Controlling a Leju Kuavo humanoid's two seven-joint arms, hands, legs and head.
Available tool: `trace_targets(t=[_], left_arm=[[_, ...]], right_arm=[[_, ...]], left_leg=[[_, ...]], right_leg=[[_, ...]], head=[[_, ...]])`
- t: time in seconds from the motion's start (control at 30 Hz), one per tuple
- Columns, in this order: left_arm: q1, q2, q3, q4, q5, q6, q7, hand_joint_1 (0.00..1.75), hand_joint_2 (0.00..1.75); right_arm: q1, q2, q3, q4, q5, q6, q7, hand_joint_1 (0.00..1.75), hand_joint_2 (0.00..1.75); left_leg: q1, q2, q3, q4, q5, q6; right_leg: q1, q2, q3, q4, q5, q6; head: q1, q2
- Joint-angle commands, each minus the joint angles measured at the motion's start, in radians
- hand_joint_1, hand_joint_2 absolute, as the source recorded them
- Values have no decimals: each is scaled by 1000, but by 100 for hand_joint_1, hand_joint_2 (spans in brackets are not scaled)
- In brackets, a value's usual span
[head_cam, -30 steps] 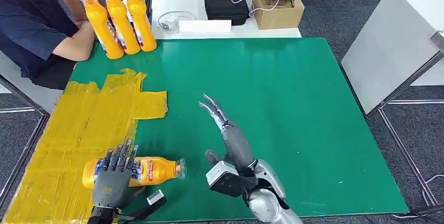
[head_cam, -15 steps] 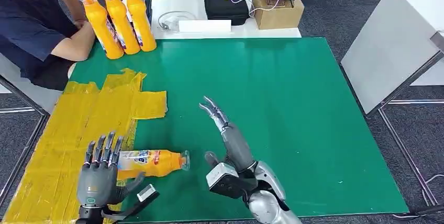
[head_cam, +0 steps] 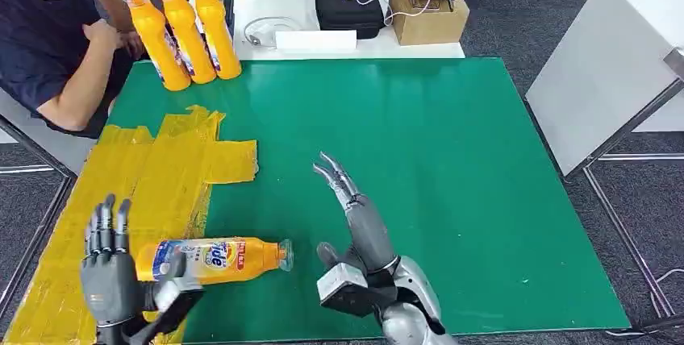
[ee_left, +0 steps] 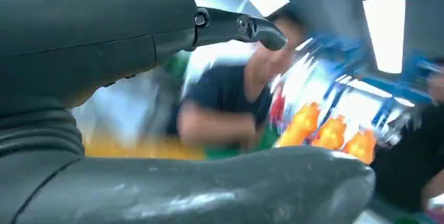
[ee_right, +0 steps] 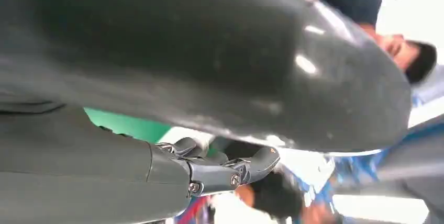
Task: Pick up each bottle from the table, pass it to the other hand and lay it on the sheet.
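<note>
Orange bottle [head_cam: 214,259] lies on its side at the near edge of the counter [head_cam: 452,168], body on the yellow sheet [head_cam: 137,192] and capped end over the green; the left hand [head_cam: 109,276] sits at its base end with fingers apart and upright, so this lay-down step looks complete. The right hand [head_cam: 355,224] rests empty mid-counter, fingers apart. Next comes one of three upright bottles [head_cam: 187,32] at the far left corner, where a person's arm [head_cam: 72,91] close beside them may obstruct the reach.

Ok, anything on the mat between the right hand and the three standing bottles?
No. In the head view, only bare green mat lies between the right hand and the three standing bottles; the yellow sheet sits off to the side.
</note>
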Motion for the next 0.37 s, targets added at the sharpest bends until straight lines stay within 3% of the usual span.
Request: trace_targets(t=[0.03,0.17,0.3,0.37], left_arm=[[81,-27,-205,-232,309,-474,-41,0,0],[80,-26,-365,-168,281,-500,-3,0,0],[46,29,-517,-101,329,-366,-22,0,0],[46,40,-521,-121,362,-352,-24,0,0]], right_arm=[[85,62,-19,-55,6,0,-59,0,0],[79,105,5,29,74,-59,-78,0,0],[58,112,18,59,73,-75,-76,0,0],[65,110,15,60,70,-80,-74,0,0]], left_leg=[[0,-1,-1,1,-1,0],[0,0,1,0,0,1],[-1,-3,2,-2,1,1],[-1,-2,2,-2,1,1]], right_leg=[[1,-2,0,1,-1,-1],[0,-1,1,0,0,-1],[0,-4,3,-2,0,-2],[-1,-2,3,-2,0,-2]], head=[[0,0],[0,0],[1,0],[1,0]])
